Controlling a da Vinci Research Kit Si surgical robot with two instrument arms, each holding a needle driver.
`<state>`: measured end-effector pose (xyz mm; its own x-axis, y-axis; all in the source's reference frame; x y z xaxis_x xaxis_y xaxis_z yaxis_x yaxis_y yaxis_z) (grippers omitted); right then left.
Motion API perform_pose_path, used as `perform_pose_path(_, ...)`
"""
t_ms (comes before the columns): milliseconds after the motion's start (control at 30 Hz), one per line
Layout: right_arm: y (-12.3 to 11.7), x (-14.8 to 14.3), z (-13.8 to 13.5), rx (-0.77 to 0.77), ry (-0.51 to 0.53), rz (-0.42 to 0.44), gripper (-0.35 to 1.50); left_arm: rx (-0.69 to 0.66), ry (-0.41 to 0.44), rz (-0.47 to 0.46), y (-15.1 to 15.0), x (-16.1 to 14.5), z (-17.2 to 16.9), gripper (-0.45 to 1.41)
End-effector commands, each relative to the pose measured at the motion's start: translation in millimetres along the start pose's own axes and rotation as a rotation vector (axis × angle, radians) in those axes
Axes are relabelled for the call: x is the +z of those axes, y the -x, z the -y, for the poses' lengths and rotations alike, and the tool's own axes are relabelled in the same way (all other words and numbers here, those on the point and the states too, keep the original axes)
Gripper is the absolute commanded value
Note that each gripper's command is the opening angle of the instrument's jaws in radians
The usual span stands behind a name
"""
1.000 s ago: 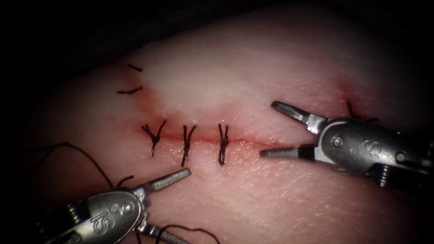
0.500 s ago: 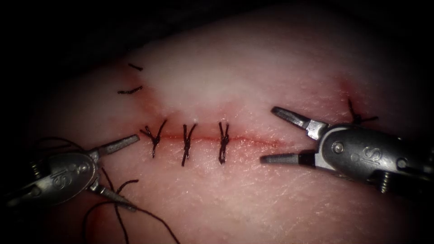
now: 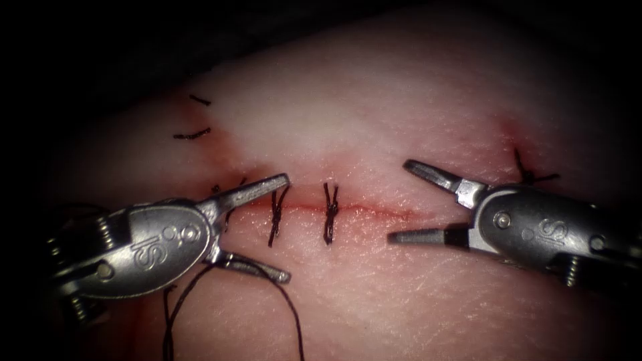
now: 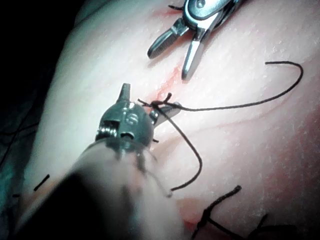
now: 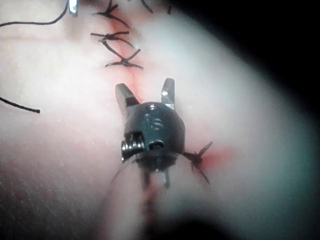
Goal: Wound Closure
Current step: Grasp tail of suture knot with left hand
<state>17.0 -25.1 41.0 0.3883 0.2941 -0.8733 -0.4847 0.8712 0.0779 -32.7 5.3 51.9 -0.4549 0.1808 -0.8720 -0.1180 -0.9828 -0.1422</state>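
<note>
The cut (image 3: 374, 210) runs across the tissue (image 3: 374, 107), with dark stitches (image 3: 330, 212) over it. My left tool (image 3: 284, 227) is at the cut's left end. Its jaws are wide open and hold nothing. The upper jaw lies over the leftmost stitch, and the lower jaw lies below the cut. Loose thread (image 3: 294, 314) runs over the lower jaw and curls downward. In the left wrist view this tool (image 4: 145, 100) sits at a knot, with thread (image 4: 240, 104) trailing away. My right tool (image 3: 400, 200) straddles the cut's right end, open and empty; the right wrist view shows it (image 5: 145, 89) the same way.
Another stitch (image 3: 528, 170) sits behind the right tool's wrist. Two short dark thread ends (image 3: 192, 135) lie on the tissue above and left of the cut. Red fluid tints the cut line. The tissue falls into darkness on the far side and the left.
The left tool went from the lower centre out to the left, then came back right and upward, jaws open, onto the leftmost stitch. The right tool has barely moved.
</note>
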Motion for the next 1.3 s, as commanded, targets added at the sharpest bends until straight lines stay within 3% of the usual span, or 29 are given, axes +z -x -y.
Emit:
perform_pose_path(33, -0.5, 1.4, -0.3, -0.001, 0.001, -0.005, 1.41, 0.001, -0.004, -0.013, -0.2, 0.8, 1.0, 0.32)
perform_pose_path(300, -0.4, 1.6, -0.3, -0.001, 0.002, -0.001, 1.40, 0.033, -0.046, -0.106, -1.0, 2.4, 0.6, -0.11)
perform_pose_path(533, -0.3, 1.6, -0.2, -0.003, 0.002, -0.002, 1.40, 0.050, -0.039, -0.110, -0.6, 3.8, -0.2, -0.01)
perform_pose_path(633, -0.3, 1.6, -0.2, -0.003, 0.002, -0.002, 1.40, 0.053, -0.019, -0.101, -0.5, 3.7, -0.3, 0.10)
perform_pose_path(833, -0.3, 1.8, -0.3, -0.003, 0.004, -0.001, 1.40, 0.054, -0.019, -0.088, -0.6, 3.3, -0.6, 0.14)
perform_pose_path(933, -0.3, 1.9, -0.1, -0.003, 0.005, -0.002, 1.40, 0.061, -0.023, -0.046, -0.2, 3.6, -0.6, 0.31)
perform_pose_path(1100, -0.4, 1.9, 0.1, -0.004, 0.005, -0.002, 1.40, 0.036, -0.029, -0.042, 0.7, 4.0, -0.4, 0.29)
perform_pose_path(1300, -0.4, 1.8, 0.2, -0.004, 0.004, -0.003, 1.40, 0.029, -0.031, -0.004, 1.8, 4.3, 0.0, 0.04)
